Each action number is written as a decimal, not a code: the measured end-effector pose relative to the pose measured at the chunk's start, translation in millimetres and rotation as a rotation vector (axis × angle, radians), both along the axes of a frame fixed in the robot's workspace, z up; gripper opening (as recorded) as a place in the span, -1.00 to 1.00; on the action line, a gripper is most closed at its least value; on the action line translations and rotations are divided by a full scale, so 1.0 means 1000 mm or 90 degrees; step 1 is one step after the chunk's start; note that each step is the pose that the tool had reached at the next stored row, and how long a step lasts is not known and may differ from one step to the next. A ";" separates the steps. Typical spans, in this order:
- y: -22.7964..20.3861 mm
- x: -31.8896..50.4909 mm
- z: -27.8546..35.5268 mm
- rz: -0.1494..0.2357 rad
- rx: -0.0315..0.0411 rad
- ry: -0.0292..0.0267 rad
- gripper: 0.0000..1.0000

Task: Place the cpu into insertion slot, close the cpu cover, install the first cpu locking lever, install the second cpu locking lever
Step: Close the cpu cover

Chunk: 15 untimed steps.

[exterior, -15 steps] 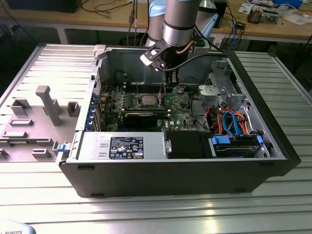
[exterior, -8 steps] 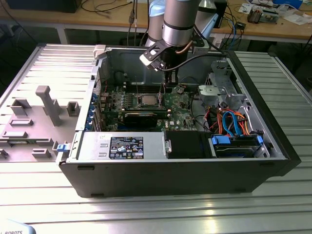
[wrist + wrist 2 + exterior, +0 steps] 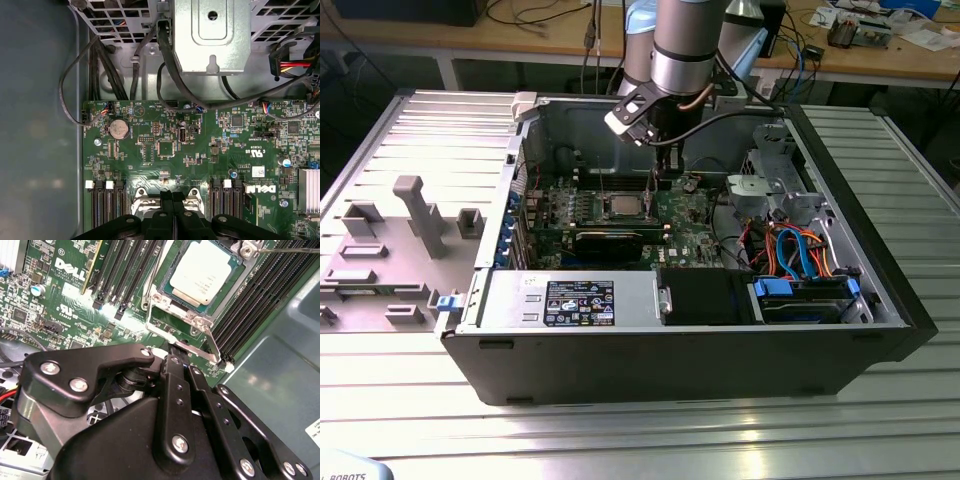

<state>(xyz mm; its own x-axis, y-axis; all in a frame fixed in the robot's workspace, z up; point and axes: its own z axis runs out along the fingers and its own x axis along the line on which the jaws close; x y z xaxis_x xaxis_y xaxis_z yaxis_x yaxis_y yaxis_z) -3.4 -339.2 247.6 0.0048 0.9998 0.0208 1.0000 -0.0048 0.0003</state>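
— Exactly where did the cpu sit?

— Flat in the insertion slot, silver top up. The cpu cover stood open as a thin metal frame at one side of the cpu.

— And the levers?

— One wire locking lever ran off a corner of the cpu and ended in a pale tip. Whether it was latched could not be told.

— How did the tool stand?

— The gripper hung just beside the cpu, its two black fingers pressed together, tips right at the raised cpu cover's free edge. Whether they pinched the cover could not be told.

— What lay around the cpu?

— Long black memory slots flanked it on two sides, all on the green motherboard. In the exterior view a black graphics card lay just beside the cpu. Farther from the cpu rose the walls of the open computer case, which rested on a ribbed metal table.
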 end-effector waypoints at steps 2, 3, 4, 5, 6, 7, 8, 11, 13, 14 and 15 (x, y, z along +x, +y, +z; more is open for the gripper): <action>0.0000 -0.0008 0.0000 0.000 0.0000 0.0000 -0.79; 0.0000 -0.0011 -0.0001 0.000 0.0000 0.0000 -0.79; 0.0000 -0.0015 0.0000 0.000 0.0000 0.0000 -0.79; 0.0000 -0.0018 -0.0001 0.000 0.0000 0.0000 -0.79; 0.0000 -0.0024 -0.0001 0.000 0.0000 0.0000 -0.79; 0.0000 -0.0029 -0.0001 0.000 0.0000 0.0000 -0.79; 0.0000 -0.0033 -0.0001 0.000 0.0000 0.0000 -0.79; 0.0000 -0.0040 -0.0001 0.000 0.0000 0.0000 -0.79; 0.0000 -0.0044 -0.0001 0.000 0.0000 0.0000 -0.79; 0.0000 -0.0047 -0.0001 0.000 0.0000 0.0000 -0.79; 0.0000 -0.0048 -0.0001 0.000 0.0000 0.0000 -0.79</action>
